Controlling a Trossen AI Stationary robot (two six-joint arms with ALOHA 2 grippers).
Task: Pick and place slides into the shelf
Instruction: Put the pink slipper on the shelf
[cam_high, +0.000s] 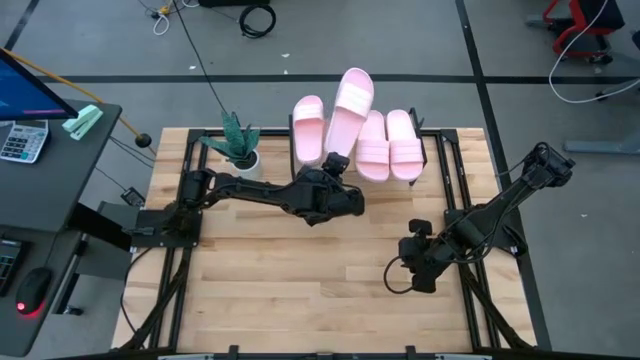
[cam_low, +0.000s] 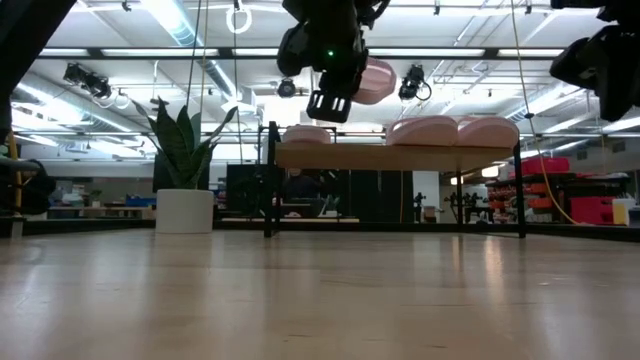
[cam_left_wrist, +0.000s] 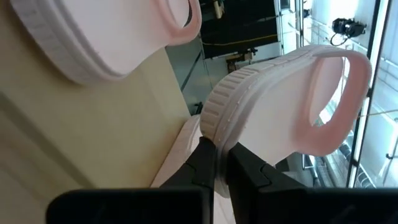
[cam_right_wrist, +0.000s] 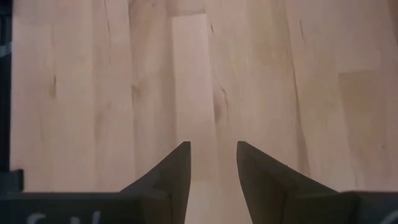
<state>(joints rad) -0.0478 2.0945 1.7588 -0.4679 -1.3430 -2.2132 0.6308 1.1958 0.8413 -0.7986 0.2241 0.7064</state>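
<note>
Three pale pink slides lie on the shelf's wood plank top (cam_low: 400, 157): one at the left (cam_high: 308, 125), two side by side at the right (cam_high: 373, 147) (cam_high: 403, 143). My left gripper (cam_high: 335, 163) is shut on a fourth slide (cam_high: 351, 105), which it holds above the shelf between them; in the low view this slide (cam_low: 373, 80) is well above the plank. My right gripper (cam_high: 415, 262) is open and empty over the bare table at the near right; it also shows in the right wrist view (cam_right_wrist: 212, 163). My left gripper pinches the heel end of the slide's sole (cam_left_wrist: 215, 134) between its two fingers, at the ribbed edge. The fingers come from the table's near side, nearly level, along the slide's length. The slide is lifted clear above the shelf, tilted, with its strap (cam_left_wrist: 339, 93) toward the far side.
A potted plant (cam_high: 238, 146) stands left of the shelf; it also shows in the low view (cam_low: 185, 170). A desk with a calculator (cam_high: 22, 140) stands beyond the table's left edge. The wooden tabletop (cam_high: 300, 270) lies between the arms and the near edge.
</note>
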